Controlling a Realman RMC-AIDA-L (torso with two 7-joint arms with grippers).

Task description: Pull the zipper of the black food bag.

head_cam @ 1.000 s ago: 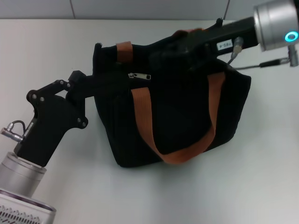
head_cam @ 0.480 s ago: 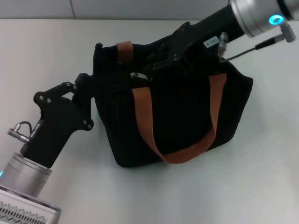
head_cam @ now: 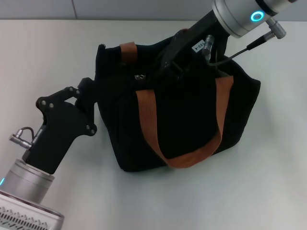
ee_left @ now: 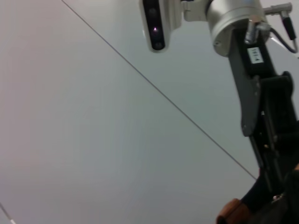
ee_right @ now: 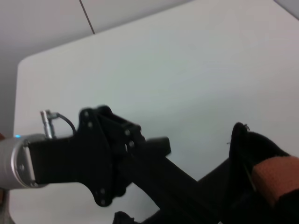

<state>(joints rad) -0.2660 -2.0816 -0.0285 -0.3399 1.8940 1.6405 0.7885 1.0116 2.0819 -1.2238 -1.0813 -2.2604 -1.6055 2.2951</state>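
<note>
The black food bag stands on the white table, its orange-brown straps hanging over the near side. Only a sliver of the silver zipper shows on the top track near the bag's left end. My right gripper reaches down from the upper right and sits right at the zipper, covering most of it. My left gripper is shut on the bag's left end. The right wrist view shows the left gripper against the bag's corner.
The white table spreads around the bag, with its back edge against a grey wall at the top. A cable loops off my right arm above the bag's right end. The left wrist view shows my right arm.
My right arm swung from nearly level to steeply tilted, and its gripper came down onto the zipper, which was fully visible before. My left gripper shifted slightly right. The bag stayed put.
</note>
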